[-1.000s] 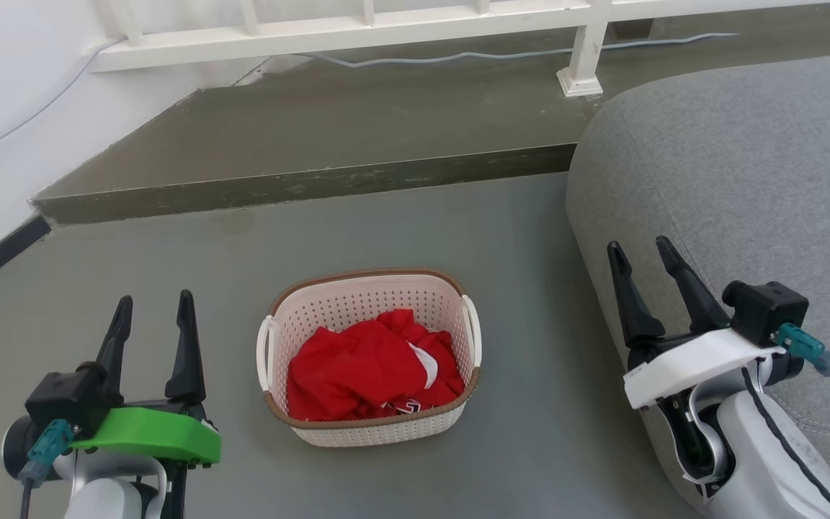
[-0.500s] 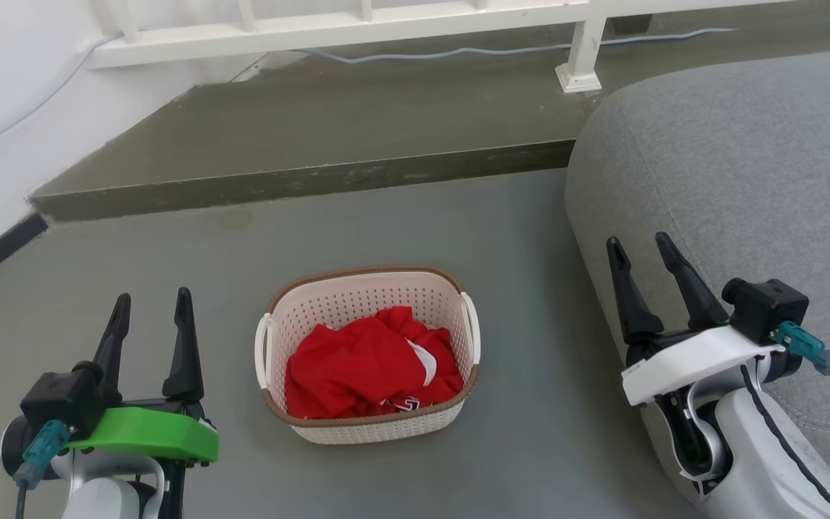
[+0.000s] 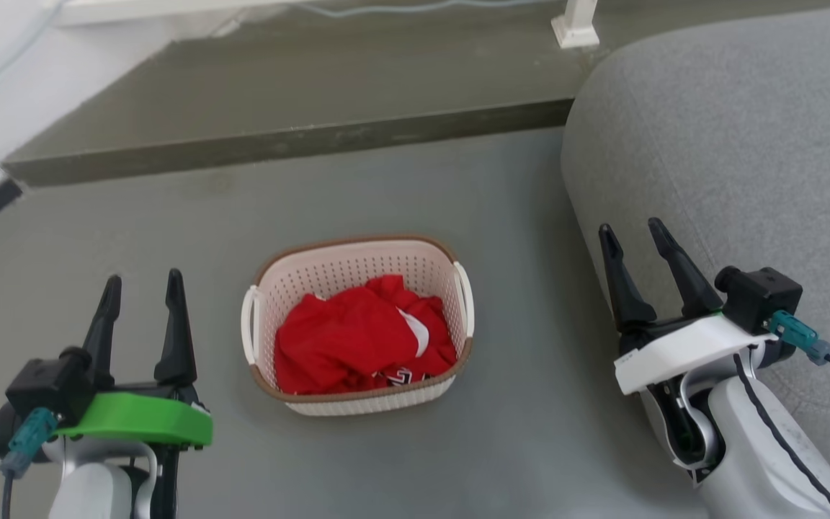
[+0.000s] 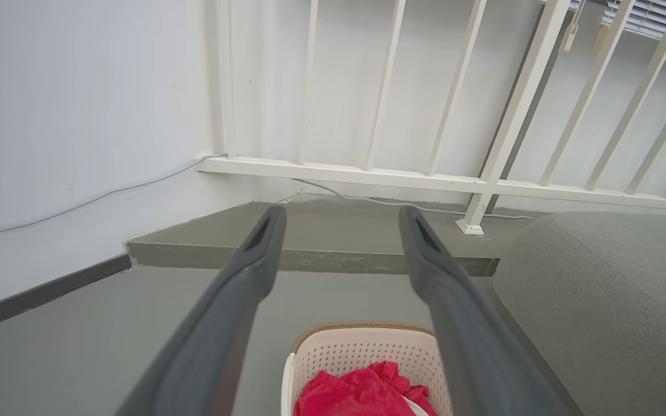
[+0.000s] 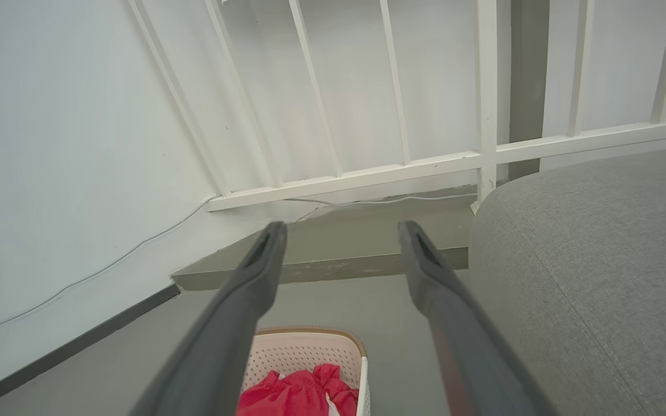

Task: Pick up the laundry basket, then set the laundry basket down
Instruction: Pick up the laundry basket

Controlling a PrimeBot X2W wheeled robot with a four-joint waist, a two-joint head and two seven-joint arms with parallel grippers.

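One cream laundry basket (brown-rimmed)

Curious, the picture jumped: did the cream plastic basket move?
No. The cream perforated plastic basket keeps its spacing from the grey floor step and grey fabric sofa; only the camera moved.

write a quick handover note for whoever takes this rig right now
Left gripper: open, holding nothing, left of the laundry basket and apart from it.
Right gripper: open, holding nothing, right of the basket, in front of the grey sofa.
Basket: upright on the floor between the two grippers, with a red garment inside.
Done: nothing; basket not yet gripped or lifted.
Left: grip it, probably by a white side handle, lift, then set it down.
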